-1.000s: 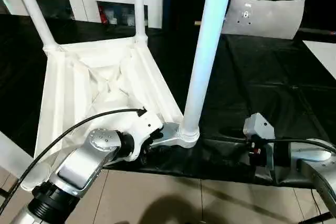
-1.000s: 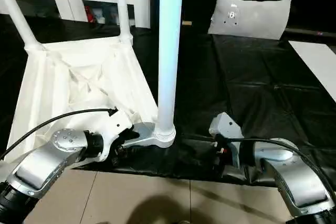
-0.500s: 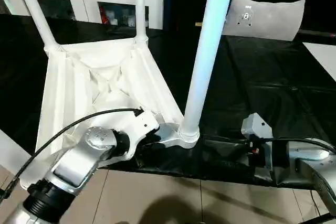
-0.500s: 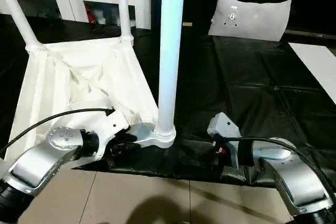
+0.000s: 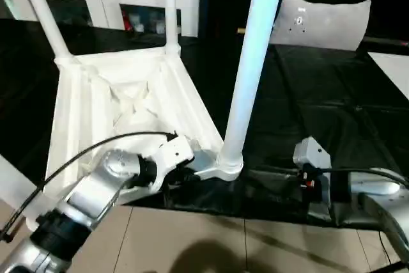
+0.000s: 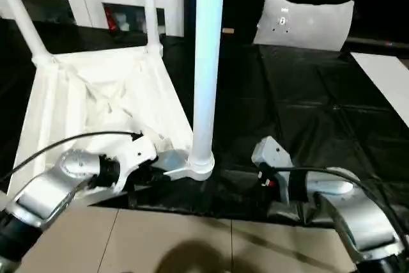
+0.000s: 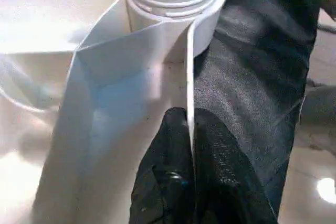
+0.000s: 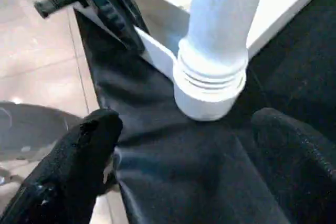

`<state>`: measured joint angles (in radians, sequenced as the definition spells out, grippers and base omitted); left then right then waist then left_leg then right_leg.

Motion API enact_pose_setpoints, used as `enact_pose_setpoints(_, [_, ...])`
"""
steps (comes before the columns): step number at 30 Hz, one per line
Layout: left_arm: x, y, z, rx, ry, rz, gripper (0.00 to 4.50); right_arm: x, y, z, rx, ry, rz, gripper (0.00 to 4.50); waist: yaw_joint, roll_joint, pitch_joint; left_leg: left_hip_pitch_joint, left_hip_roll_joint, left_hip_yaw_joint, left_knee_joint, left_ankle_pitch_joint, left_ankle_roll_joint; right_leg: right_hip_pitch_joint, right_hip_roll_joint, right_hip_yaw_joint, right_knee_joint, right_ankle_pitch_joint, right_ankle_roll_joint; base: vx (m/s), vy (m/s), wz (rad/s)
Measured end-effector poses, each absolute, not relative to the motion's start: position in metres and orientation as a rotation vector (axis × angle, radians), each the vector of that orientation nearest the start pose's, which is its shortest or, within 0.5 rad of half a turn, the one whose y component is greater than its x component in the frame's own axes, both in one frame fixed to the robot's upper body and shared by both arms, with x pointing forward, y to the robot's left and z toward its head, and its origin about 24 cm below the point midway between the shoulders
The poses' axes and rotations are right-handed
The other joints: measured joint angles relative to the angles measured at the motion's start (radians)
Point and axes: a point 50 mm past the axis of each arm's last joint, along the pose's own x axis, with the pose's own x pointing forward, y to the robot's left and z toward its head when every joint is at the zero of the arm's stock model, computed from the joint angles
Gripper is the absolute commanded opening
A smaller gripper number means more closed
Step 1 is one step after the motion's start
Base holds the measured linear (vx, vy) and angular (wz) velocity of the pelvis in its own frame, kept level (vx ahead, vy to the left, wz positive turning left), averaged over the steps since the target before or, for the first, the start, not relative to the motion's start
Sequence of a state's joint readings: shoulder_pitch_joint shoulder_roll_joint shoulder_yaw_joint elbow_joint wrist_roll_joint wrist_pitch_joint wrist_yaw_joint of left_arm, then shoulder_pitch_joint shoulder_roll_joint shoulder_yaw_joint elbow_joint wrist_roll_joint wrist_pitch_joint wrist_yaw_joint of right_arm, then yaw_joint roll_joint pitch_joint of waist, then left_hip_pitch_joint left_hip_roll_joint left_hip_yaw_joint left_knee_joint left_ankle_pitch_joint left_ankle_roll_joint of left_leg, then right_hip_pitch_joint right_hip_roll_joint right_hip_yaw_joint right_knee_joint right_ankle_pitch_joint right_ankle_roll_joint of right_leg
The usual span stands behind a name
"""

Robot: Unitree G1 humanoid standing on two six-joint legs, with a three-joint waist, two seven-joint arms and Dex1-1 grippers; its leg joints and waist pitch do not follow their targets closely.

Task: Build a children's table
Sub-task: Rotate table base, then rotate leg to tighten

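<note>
Upside-down children's table [image 5: 121, 103] on black sheet [image 5: 319, 94], near its front-left corner; four legs up, near-right leg [image 5: 252, 62] seated in corner socket [image 5: 229, 165].

Left gripper [image 7: 191, 129] pinched shut on thin side wall of table top, just beside that socket. Risk: thin plastic edge, narrow bite w/ fingertips [image 7: 170, 135] only, so wall could flex or slip out if arm pulls or twists, tipping table towards sheet's front edge, poss. off onto floor.

Leg tall, top-heavy; any jolt could cock it in socket if not fully home.

Right gripper [image 8: 184, 145] wide open, holding nothing, fingers either side of socket base, apart from it. Closing off-centre could shove leg sideways vs. left's hold.
</note>
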<state>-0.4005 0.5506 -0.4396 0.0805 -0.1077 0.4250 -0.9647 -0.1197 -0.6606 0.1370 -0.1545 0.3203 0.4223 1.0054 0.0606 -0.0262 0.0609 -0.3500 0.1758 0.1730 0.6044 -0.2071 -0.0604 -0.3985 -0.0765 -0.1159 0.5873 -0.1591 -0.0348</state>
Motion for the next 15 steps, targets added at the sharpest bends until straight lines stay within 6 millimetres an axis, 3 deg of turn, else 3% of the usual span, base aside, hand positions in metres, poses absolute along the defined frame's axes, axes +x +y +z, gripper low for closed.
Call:
enact_pose_setpoints(4, [0.278,0.140,0.054,0.501,0.476,-1.320,0.06,0.242,-0.185,0.078,-0.227,0.375,1.104,4.50,0.005,0.005,-0.003,0.000,0.000,-0.002,-0.001,0.000,0.000,0.001,0.000,-0.003,0.000,0.000,0.000,0.000,0.000,0.00])
enact_pose_setpoints(7, [0.278,0.141,0.052,0.528,0.448,-1.426,0.06,0.245,-0.183,0.083,-0.232,0.346,1.108,4.50,0.028,0.011,-0.007,0.001,0.000,-0.002,-0.001,0.001,0.001,0.000,-0.001,-0.003,0.000,0.000,0.000,0.000,0.000,0.00])
enact_pose_setpoints(11, [0.280,0.140,0.052,0.612,0.388,-1.561,0.06,0.247,-0.178,0.090,-0.208,0.294,1.161,4.50,0.054,0.011,-0.007,0.000,0.000,-0.002,-0.001,0.002,0.002,0.003,-0.003,-0.003,-0.002,0.000,0.000,0.000,0.000,0.00])
enact_pose_setpoints(15, [0.285,0.133,0.052,0.627,0.375,-1.608,0.06,0.244,-0.175,0.090,-0.198,0.295,1.218,4.50,0.058,0.011,-0.007,0.001,-0.001,0.001,-0.001,0.003,0.004,0.008,-0.006,-0.003,-0.004,-0.001,0.002,0.000,0.000,0.00])
